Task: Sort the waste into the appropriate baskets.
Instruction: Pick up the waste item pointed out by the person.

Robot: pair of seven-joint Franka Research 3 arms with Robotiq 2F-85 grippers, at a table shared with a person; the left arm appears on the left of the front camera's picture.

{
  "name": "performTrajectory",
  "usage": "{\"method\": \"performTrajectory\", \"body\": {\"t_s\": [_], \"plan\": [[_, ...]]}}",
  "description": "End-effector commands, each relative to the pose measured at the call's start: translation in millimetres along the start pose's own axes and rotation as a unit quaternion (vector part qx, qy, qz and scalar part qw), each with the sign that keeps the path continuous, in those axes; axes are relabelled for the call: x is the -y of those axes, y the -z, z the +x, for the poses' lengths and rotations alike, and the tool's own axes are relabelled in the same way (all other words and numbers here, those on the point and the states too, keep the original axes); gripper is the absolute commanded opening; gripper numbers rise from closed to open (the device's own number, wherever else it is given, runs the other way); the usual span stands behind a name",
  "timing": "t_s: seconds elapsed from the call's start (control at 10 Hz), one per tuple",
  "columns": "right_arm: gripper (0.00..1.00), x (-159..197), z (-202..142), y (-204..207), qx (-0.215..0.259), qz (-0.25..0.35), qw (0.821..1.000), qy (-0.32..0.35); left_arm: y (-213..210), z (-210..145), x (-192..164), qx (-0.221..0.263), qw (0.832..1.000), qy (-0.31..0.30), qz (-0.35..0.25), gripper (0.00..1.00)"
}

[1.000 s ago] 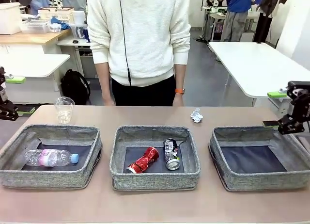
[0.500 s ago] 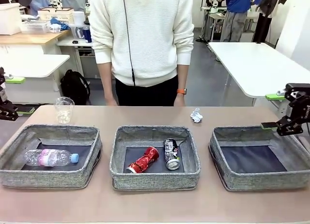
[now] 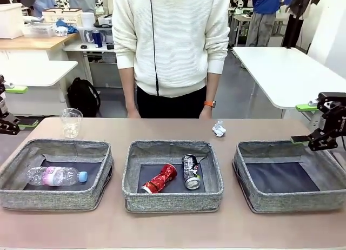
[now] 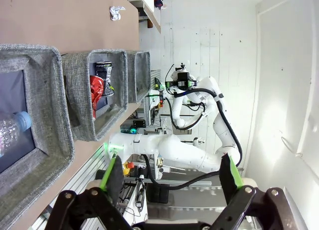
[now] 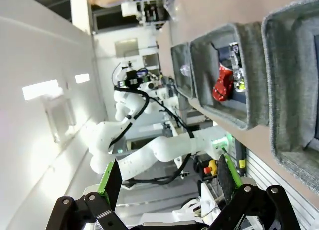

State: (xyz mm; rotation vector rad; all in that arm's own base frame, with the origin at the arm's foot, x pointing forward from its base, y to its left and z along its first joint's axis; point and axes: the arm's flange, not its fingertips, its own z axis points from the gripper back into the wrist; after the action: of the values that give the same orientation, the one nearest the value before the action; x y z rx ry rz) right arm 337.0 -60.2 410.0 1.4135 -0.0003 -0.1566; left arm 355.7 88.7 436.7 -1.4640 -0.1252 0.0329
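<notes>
Baskets of grey woven cloth, three alike, soft-walled and dark-floored, sit in a row on the smooth brown desk. The left basket holds the clear bottle lying on its side, pink label round its middle. In the middle basket a crumpled red can lies aslant just beside a dark can. The right basket shows its bare floor. A clear cup stands upright behind the left basket, and a crumpled white wad lies on the desk farther back. The left tool hangs off the desk's left end, its green-padded jaws spread wide and gripping nothing. The right tool is likewise spread, beside the right basket's outer corner.
</notes>
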Motion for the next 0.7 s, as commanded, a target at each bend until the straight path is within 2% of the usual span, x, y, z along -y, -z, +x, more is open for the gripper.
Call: {"method": "performTrajectory", "body": {"t_s": [0.0, 0.6], "plan": [[1.00, -4.4, 1.6, -2.1, -0.003, 0.006, 1.000, 0.005, 0.4, -3.5, 1.4, -0.006, 1.000, 0.005, -0.001, 1.00], [1.00, -4.4, 1.6, -2.1, -0.003, 0.006, 1.000, 0.005, 0.4, -3.5, 1.4, -0.006, 1.000, 0.005, -0.001, 1.00]]}}
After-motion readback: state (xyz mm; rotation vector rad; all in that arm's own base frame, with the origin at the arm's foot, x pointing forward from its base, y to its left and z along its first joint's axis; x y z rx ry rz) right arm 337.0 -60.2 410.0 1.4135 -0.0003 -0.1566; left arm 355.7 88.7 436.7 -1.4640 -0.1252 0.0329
